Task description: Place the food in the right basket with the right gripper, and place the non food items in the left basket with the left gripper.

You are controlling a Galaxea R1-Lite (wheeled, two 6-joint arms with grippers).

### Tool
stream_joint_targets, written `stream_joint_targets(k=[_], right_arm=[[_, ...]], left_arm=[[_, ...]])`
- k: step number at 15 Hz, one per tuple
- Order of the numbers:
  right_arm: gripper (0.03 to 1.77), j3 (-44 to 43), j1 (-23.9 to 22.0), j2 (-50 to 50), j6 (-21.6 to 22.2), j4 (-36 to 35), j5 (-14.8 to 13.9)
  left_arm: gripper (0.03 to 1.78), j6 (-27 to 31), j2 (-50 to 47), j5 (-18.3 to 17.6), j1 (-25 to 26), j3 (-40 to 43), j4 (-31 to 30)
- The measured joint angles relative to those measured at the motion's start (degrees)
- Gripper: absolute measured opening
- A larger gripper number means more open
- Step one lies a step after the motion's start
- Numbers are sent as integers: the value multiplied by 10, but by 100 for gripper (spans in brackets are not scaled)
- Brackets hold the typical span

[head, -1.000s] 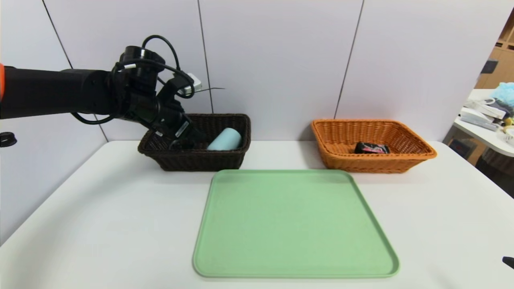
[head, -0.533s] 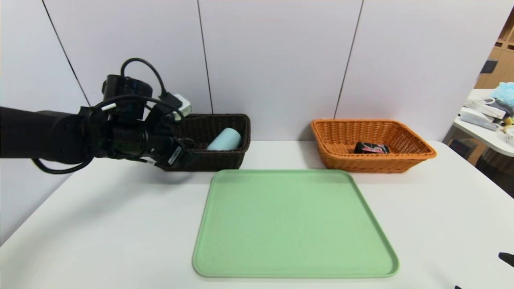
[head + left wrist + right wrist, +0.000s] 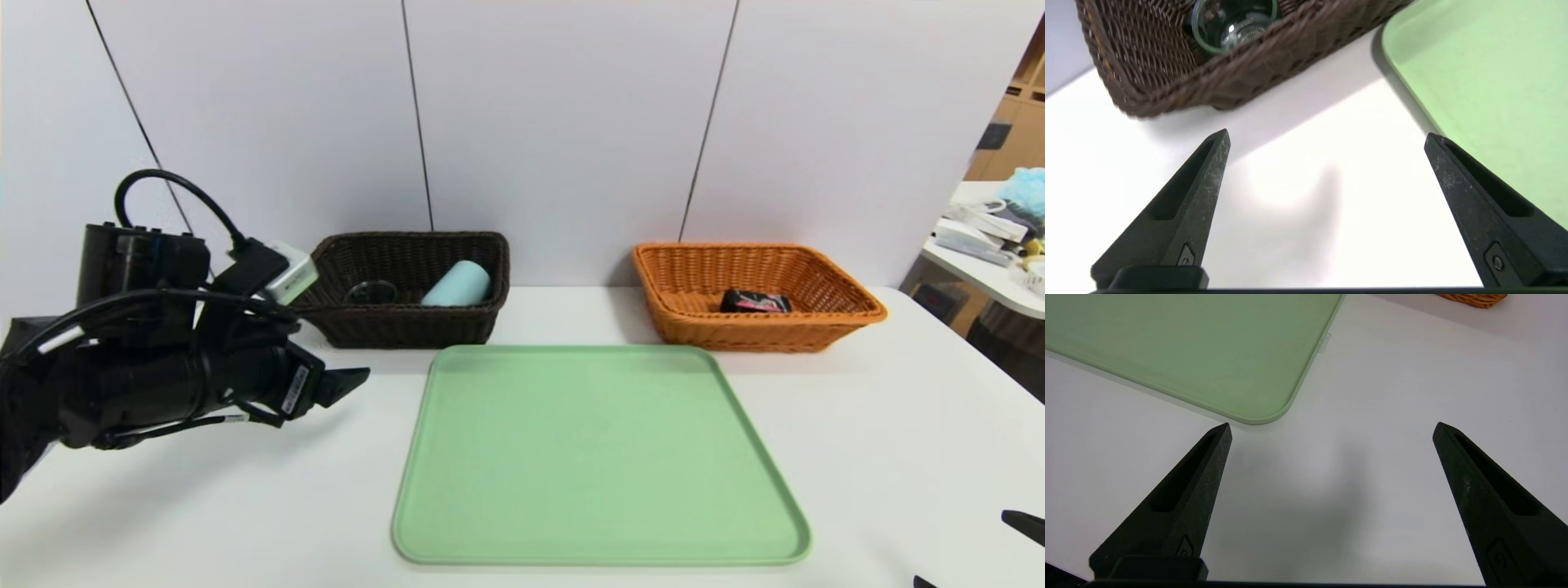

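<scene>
Evidently, the left gripper [image 3: 1327, 132] is spread wide with nothing between its fingers, above the table just outside the dark basket [image 3: 400, 331]; the right gripper [image 3: 1333, 424], also wide and empty, is parked near the tray's [image 3: 604, 457] near right corner. The sorting looks finished: glass cup [image 3: 371, 292] and tumbler [image 3: 459, 284] lie in the dark basket, the black packet [image 3: 755, 301] in the orange one [image 3: 759, 333]. The tumbler leans, its long axis slanting up toward the far right; the packet's runs roughly left to right.
</scene>
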Motion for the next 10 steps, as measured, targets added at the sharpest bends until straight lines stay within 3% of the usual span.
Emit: stream_joint_targets(k=[10], right_arm=[[170, -8, 0, 28, 15, -4, -8]], left_arm=[[169, -94, -113, 64, -5, 123, -5]])
